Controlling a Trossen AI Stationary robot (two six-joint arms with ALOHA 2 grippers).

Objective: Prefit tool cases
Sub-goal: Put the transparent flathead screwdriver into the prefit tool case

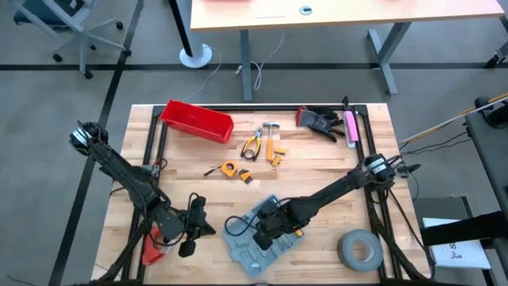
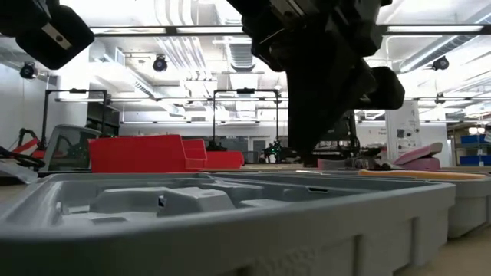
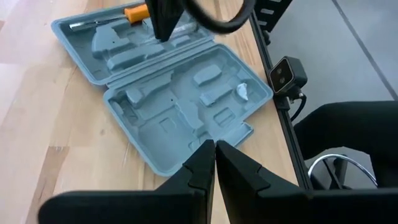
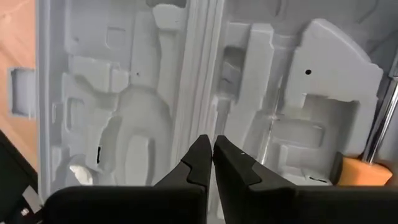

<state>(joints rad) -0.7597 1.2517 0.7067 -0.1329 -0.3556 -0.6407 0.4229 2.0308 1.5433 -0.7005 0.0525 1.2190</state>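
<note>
Tool case [image 1: 258, 238]: lies open and flat at the near middle of the desk [image 1: 317, 171], both moulded halves facing up; an orange-handled screwdriver [image 3: 134, 11] sits in one half, the other recesses look unfilled.

Right pincer [image 4: 212, 144]: closed tight with nothing between its fingers, hanging directly over the case's hinge line.

Left pincer [image 3: 215, 146]: closed and holding nothing, just left of the case above bare desk.

Loose tools: pliers [image 1: 252, 144], a small hammer [image 1: 270, 127] and orange pieces lie mid-desk, well apart from the case; red bin [image 1: 197, 121] far left, tape roll [image 1: 359, 249] near right.

Risk, dragging the case: with its fingers shut this low over the tray, a sideways move of the right pincer would likely pass above the moulded ridges, but if lowered further it could catch one and slide or twist the light case on the desk.

Risk, dislodging: such a nudge could roll the screwdriver out of its recess.

Risk, arm clash: both pincers are near the same case; a reach across by either could meet the other.

Risk, edge: the case sits near the desk's near edge, so a push that way might tip it off.
</note>
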